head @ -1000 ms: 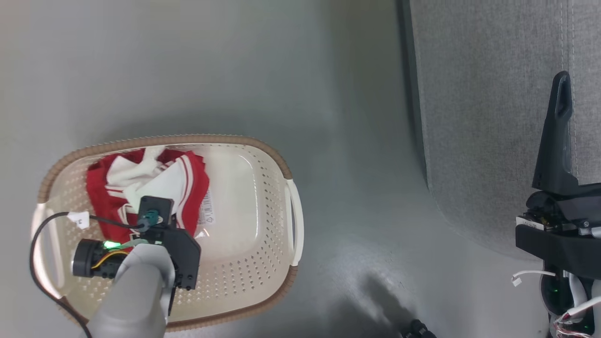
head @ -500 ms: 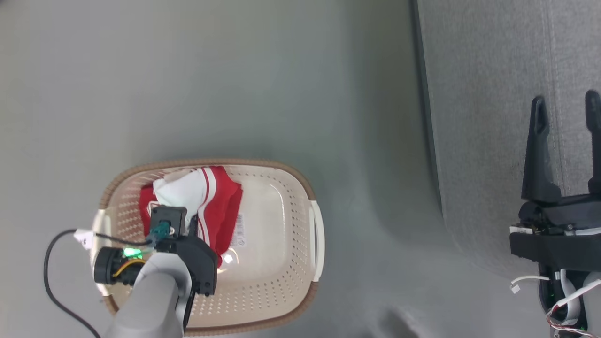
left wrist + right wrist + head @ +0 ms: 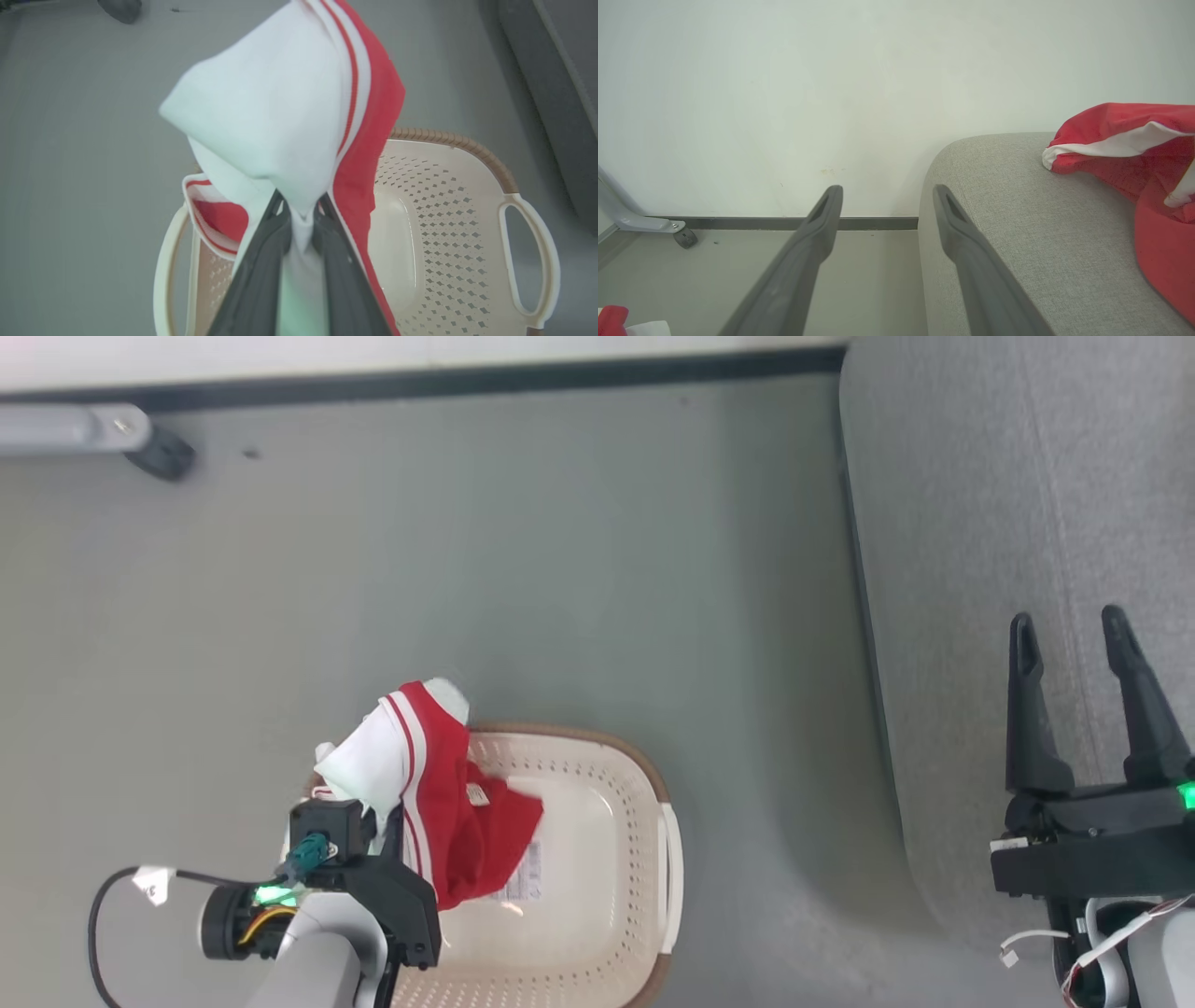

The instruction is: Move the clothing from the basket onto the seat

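Note:
My left gripper [image 3: 301, 207] is shut on a red-and-white piece of clothing [image 3: 289, 121], which hangs bunched from the fingers above the cream basket [image 3: 467, 147]. In the head view the same clothing [image 3: 439, 803] drapes over the basket's [image 3: 597, 905] far left rim, with its lower red part still inside. A label sticker shows on the basket's bottom. My right gripper [image 3: 1067, 625] stands open and empty over the grey seat [image 3: 943, 569]. In the right wrist view another red garment with white trim [image 3: 1139, 154] lies on the seat [image 3: 1017, 210] to the right of the gripper [image 3: 887, 191].
A white wall with a dark baseboard [image 3: 467, 381] runs along the far side of the grey floor. A grey frame leg with a black caster [image 3: 161, 454] stands at the far left, and the caster [image 3: 684, 236] also shows low by the wall.
The head camera has tilted up, so the basket sits lower in the picture. My left gripper has lifted the clothing from the basket's bottom to above its rim. The right gripper stays open.

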Controlling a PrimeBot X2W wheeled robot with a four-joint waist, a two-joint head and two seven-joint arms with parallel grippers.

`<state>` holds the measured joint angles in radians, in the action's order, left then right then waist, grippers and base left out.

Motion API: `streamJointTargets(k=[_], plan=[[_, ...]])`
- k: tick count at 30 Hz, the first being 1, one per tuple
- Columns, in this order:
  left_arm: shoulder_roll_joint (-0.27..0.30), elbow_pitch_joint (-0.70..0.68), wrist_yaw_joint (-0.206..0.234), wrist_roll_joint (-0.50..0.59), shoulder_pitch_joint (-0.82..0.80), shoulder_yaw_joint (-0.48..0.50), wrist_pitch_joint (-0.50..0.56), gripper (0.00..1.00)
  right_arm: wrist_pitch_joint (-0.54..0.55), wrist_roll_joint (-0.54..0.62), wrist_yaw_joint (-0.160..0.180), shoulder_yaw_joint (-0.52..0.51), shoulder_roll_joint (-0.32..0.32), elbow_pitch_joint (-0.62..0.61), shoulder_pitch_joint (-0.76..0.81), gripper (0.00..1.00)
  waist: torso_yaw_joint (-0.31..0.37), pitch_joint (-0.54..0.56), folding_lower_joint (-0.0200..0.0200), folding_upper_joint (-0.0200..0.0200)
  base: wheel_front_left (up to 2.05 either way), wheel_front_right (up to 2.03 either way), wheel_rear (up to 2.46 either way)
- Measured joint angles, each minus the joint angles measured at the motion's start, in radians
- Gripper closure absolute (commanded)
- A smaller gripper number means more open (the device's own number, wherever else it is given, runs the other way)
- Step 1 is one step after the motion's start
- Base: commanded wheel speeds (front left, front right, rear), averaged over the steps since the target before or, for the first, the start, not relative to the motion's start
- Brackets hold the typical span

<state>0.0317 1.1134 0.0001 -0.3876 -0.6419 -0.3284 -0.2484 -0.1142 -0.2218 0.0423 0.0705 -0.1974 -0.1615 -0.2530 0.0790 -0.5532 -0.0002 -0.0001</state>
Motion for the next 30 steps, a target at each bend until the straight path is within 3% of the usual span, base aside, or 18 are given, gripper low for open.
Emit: streamJointTargets(k=[8,30], plan=[[0.001,-0.158,0.001,-0.052,0.076,-0.010,0.000,1.00,0.008,-0.026,-0.008,0.001,0.000,0.050,0.068,0.00,-0.037,0.134,-0.0001,0.0000,0.00,0.00,0.00],[0.034,-0.702,-0.002,0.012,0.246,0.025,-0.001,1.00,0.034,-0.053,-0.043,0.072,0.030,0.132,0.258,0.00,-0.080,0.450,0.0000,0.0000,0.00,0.00,0.00]])
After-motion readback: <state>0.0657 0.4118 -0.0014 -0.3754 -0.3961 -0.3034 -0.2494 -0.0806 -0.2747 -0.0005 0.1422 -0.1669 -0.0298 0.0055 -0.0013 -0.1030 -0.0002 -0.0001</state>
